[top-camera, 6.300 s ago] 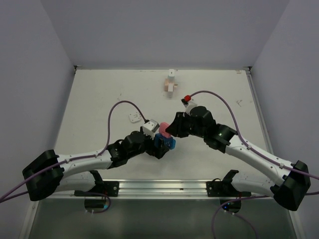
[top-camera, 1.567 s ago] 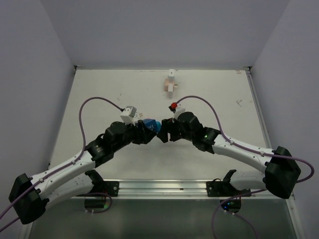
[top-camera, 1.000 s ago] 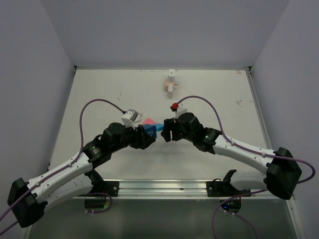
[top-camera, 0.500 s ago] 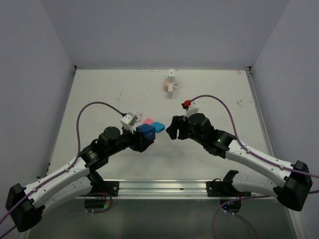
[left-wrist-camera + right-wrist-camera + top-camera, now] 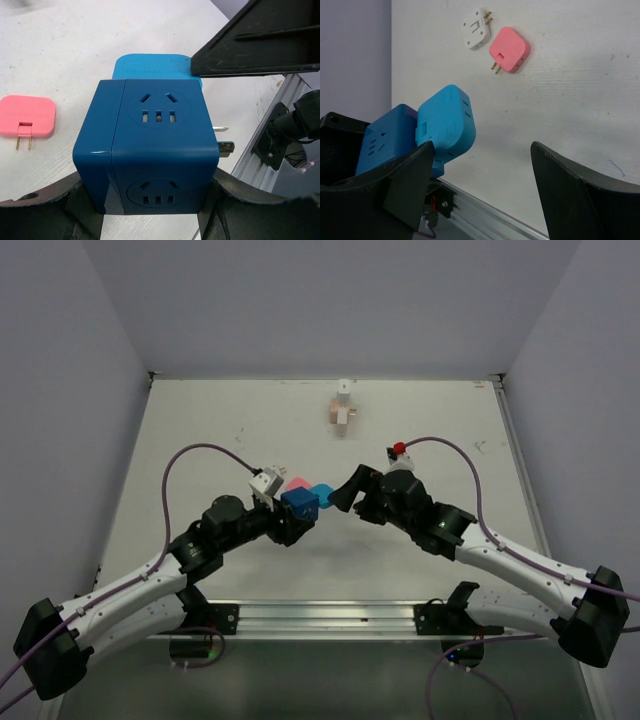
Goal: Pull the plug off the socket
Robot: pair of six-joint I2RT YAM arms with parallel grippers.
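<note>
Socket cube (image 5: 155, 150), glossy dark-blue plastic, rounded edges

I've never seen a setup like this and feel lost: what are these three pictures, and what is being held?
Two robot arms work at a white table. The wide picture looks down from above; the other two come from a camera on each wrist. The left arm's fingers are clamped on a dark blue socket cube, with a light blue plug against its far side. The right arm's fingers stand open beside it, holding nothing. A pink plug and a white plug lie on the table; a small tan and white block sits at the far end.
</note>
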